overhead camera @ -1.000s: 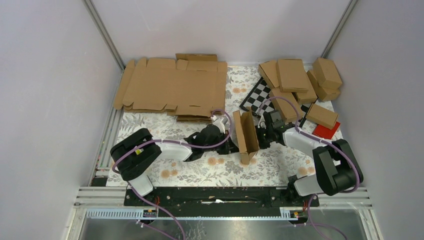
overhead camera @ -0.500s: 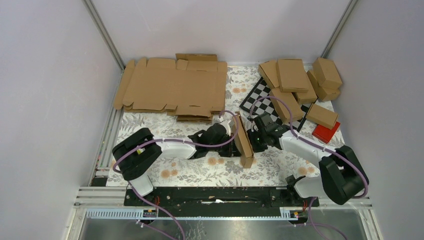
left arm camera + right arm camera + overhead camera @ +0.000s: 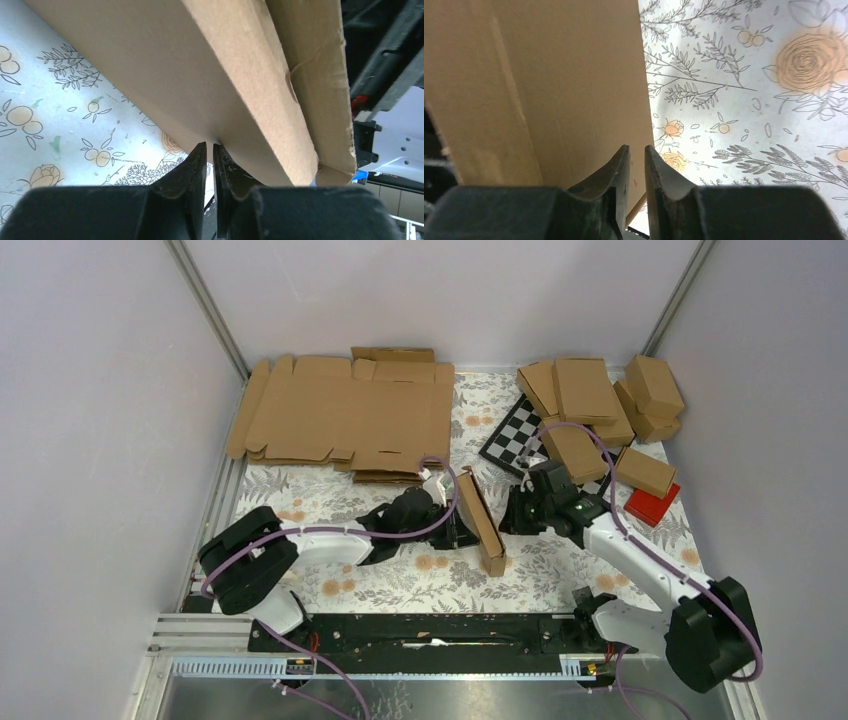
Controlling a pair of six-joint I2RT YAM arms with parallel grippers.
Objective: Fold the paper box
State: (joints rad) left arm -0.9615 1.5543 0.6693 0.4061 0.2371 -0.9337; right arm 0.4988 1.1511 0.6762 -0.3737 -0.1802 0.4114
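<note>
The paper box point(image 3: 482, 525) is a slim brown carton standing on its long edge in the middle of the floral mat, leaning a little. My left gripper point(image 3: 455, 525) is at its left face. In the left wrist view the fingertips point(image 3: 210, 146) touch the cardboard wall point(image 3: 200, 75), with only a narrow slit between them and nothing in it. My right gripper point(image 3: 508, 515) is just right of the box, a small gap away. In the right wrist view its jaws point(image 3: 637, 148) stand slightly apart and empty beside the box's face point(image 3: 549, 90).
A stack of flat cardboard blanks point(image 3: 345, 420) lies at the back left. Several folded boxes point(image 3: 590, 400) are piled at the back right, over a chequered board point(image 3: 512, 435). A red block point(image 3: 652, 503) lies near the right arm. Grey walls close in both sides.
The box has gone from gaping open to a slimmer, closed shape. My right gripper has risen, staying just beside the box. Both grippers' jaws have parted slightly.
</note>
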